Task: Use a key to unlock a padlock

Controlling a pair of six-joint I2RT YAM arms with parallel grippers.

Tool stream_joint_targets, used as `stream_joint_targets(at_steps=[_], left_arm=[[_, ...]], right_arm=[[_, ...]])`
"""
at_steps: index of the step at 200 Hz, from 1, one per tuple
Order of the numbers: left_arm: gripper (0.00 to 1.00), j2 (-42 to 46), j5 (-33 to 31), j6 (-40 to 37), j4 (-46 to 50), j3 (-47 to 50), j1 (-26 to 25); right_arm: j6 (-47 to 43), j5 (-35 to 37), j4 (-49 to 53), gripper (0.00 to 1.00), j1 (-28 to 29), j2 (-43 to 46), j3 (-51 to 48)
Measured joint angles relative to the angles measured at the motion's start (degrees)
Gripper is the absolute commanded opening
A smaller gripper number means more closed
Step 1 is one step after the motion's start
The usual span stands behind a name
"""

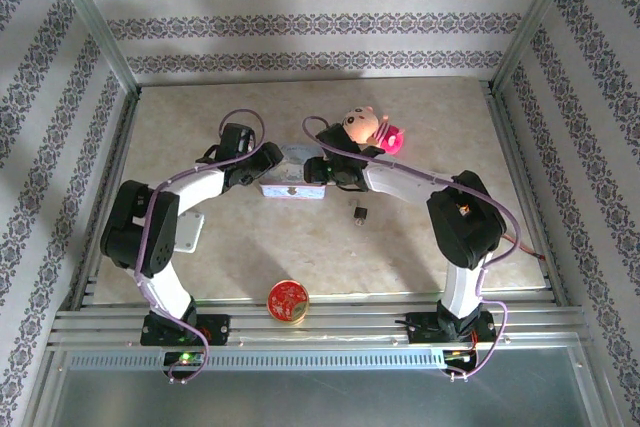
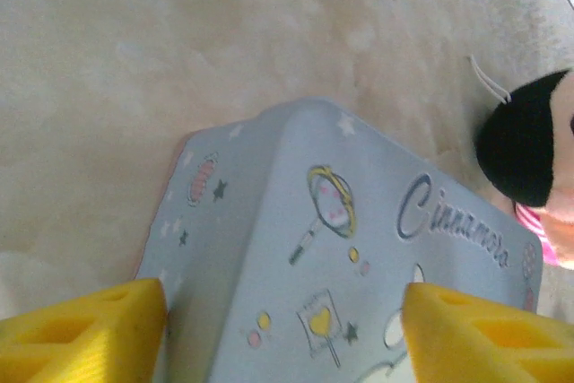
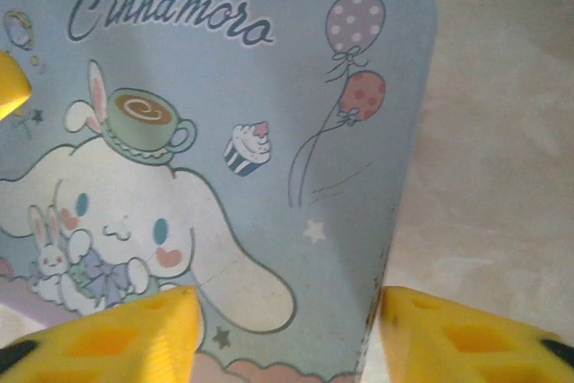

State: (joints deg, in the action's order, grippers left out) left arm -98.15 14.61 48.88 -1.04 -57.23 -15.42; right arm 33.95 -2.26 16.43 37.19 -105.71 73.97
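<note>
— Where is the padlock (image 1: 360, 213)?
— It lies free on the table (image 1: 400, 267), a little nearer than the blue tin (image 1: 293, 177) and to its right, close to the right arm.
— What about the left gripper (image 2: 278, 298)?
— Its jaws are apart, with the yellow fingers (image 2: 81, 329) straddling one end of the tin.
— And the right gripper (image 3: 287, 302)?
— Apart too. One finger is over the lid and the other is past the tin's edge. The pads seem clear of the tin, though I can't tell for sure.
— Anything else?
— A plush toy (image 1: 368, 129) sits behind the tin, and a red round tin (image 1: 288, 302) is at the near edge.
</note>
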Motion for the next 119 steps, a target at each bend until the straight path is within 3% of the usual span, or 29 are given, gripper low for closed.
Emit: stream_joint_targets(at_steps=[23, 34, 45, 87, 119], left_arm=[[1.0, 4.39, -0.15, 0.46, 1.27, 1.46, 0.07], [0.99, 7.28, -0.66, 0.55, 2.14, 2.14, 0.15], [0.99, 10.54, -1.46, 0.44, 3.13, 2.8, 0.28], [0.99, 24.33, -7.56, -2.14, 7.89, 5.73, 2.91], [0.99, 34.86, -16.59, -6.08, 12.85, 9.42, 4.5]], right_arm=[[0.22, 1.49, 0.2, 0.66, 0.09, 2.99, -1.62], [0.24, 2.4, 0.63, 0.68, 0.0, 5.09, -2.62], [-0.02, 3.39, 1.01, 0.77, -0.35, 7.58, -3.76], [-1.88, 9.94, 1.81, 0.97, -2.14, 19.41, -9.38], [-3.37, 16.39, 2.14, 0.98, -3.37, 29.49, -16.04]])
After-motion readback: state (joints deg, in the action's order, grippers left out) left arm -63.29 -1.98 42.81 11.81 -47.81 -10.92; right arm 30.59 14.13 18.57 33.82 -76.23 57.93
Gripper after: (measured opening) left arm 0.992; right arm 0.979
